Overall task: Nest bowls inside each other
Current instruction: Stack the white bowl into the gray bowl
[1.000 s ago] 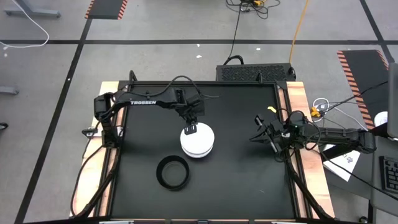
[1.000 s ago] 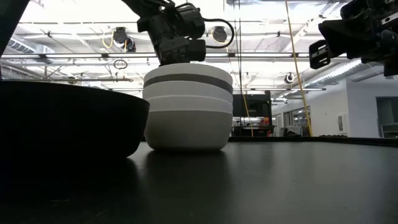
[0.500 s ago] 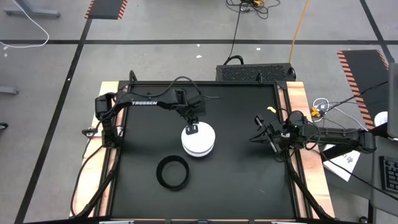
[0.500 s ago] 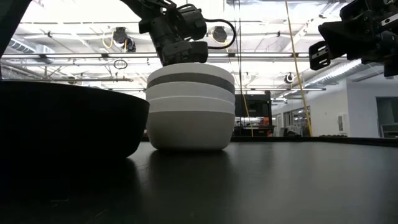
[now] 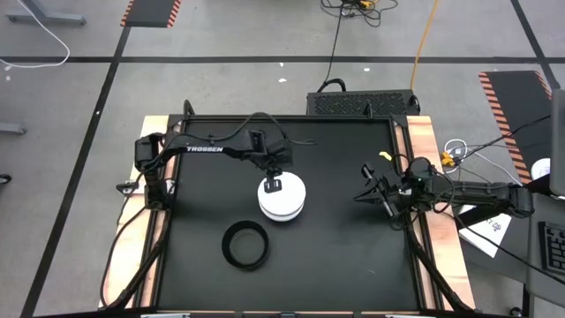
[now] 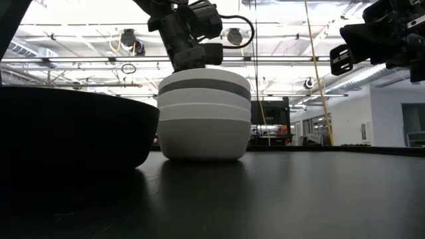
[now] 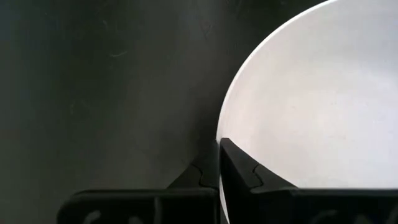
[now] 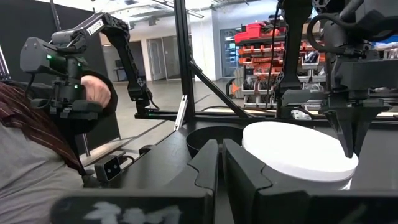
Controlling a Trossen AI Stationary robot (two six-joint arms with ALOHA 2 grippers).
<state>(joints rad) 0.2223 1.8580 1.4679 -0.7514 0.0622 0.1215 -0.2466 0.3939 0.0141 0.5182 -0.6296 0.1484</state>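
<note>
A nested stack of bowls [image 5: 283, 200] stands on its base mid-table. It is white with one grey band [image 6: 204, 85] under the top rim. My left gripper [image 5: 272, 184] is at the stack's far-left rim, shut on the top white bowl [image 7: 311, 99]. In the low view the left gripper [image 6: 197, 56] comes down onto the stack [image 6: 204, 116]. The black bowl [image 5: 244, 245] sits alone, nearer and to the left, and looms large in the low view [image 6: 73, 126]. My right gripper [image 5: 374, 191] waits, shut, near the table's right edge, above the table, with its fingers [image 8: 211, 163] pointing at the stack [image 8: 298, 155]. My left gripper pinches the top white bowl's rim [image 7: 219, 138] on the stack's far-left side, with one finger [image 7: 242, 169] inside the bowl and the other finger [image 7: 206, 175] outside. The fingers come from above, pointing down. The stack rests upright on the table.
The black table mat [image 5: 344, 256] has free room to the right of the stack and near it. Wooden table edges [image 5: 424, 141] run along both sides. In the right wrist view, beyond the table's left side, a person's striped sleeve [image 8: 31, 124] shows beside a dark control arm [image 8: 68, 93].
My left gripper, shut on the rim, has drawn the bowl stack a little toward the table's right. The stack stayed upright on the table. For the last half second it has kept still.
</note>
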